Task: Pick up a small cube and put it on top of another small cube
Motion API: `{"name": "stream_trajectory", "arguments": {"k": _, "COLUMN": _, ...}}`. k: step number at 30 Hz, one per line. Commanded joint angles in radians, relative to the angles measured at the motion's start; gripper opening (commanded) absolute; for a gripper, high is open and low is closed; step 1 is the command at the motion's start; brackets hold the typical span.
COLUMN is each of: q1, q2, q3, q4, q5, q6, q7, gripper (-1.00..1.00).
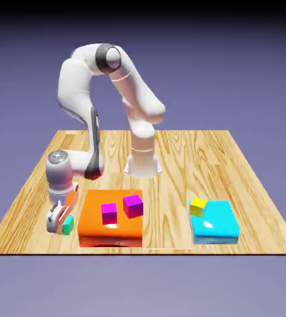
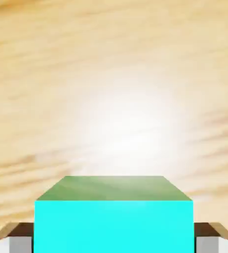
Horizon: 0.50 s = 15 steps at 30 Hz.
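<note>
my white two-finger gripper (image 1: 59, 226) is closed on the small teal-green cube (image 2: 114, 227), one finger against each of two opposite sides. the cube is at the exterior view's left, over the pale wooden table (image 1: 168, 186), just beside the glossy orange block (image 1: 111, 238). the grasp is made; lifting, carrying and stacking are left. two small magenta cubes (image 1: 109, 213) lie on the orange block, and a small yellow cube (image 1: 198, 207) is by the far left edge of the glossy cyan block (image 1: 215, 230), at the right; which cube is to be the base i cannot tell. my fingers partly hide the teal-green cube in the exterior view, the hand view cuts off its lower part, and i cannot tell whether it touches the wood.
</note>
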Motion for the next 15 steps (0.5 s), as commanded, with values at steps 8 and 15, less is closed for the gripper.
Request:
{"name": "stream_trajectory", "arguments": {"k": 8, "q1": 0.083, "q2": -0.29, "q3": 0.117, "q4": -0.084, "q5": 0.261, "q6": -0.179, "q7": 0.05, "gripper": -1.0}}
{"name": "stream_trajectory", "arguments": {"k": 15, "q1": 0.289, "q2": -0.544, "q3": 0.157, "q4": -0.156, "q5": 0.499, "q6": -0.324, "q7": 0.207, "gripper": -1.0}}
